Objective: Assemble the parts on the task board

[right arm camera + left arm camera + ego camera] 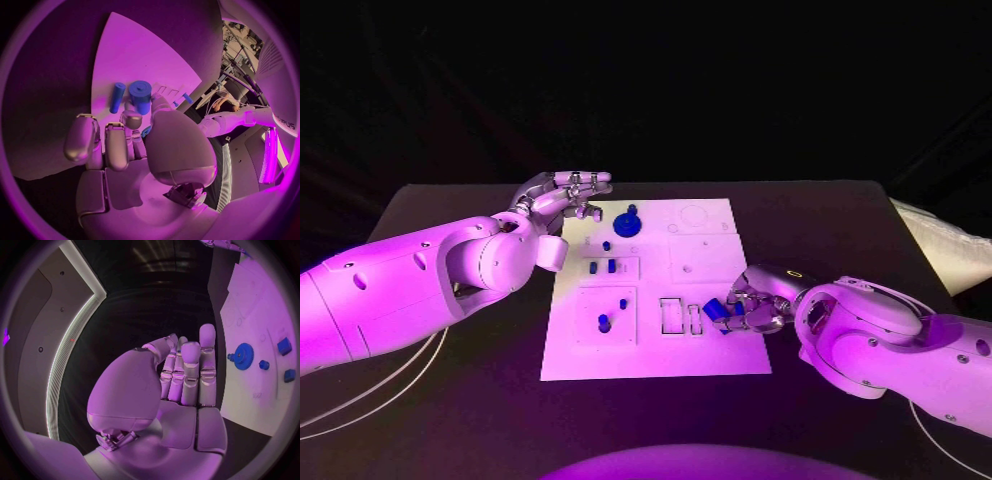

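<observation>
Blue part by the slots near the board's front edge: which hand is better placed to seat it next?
Right. The right hand already holds the blue part beside the slots; the left hand hovers empty at the task board's far corner.

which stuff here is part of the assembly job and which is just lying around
Job:
- task board
- blue gear
- small blue pegs
- blue cylinder, held by the right hand
- left hand, holding nothing

Lying about:
- black table
- white cables

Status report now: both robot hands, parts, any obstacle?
Left robot hand empty, fingers together. Right robot hand holds blue part over task board. Nothing blocking.
</observation>
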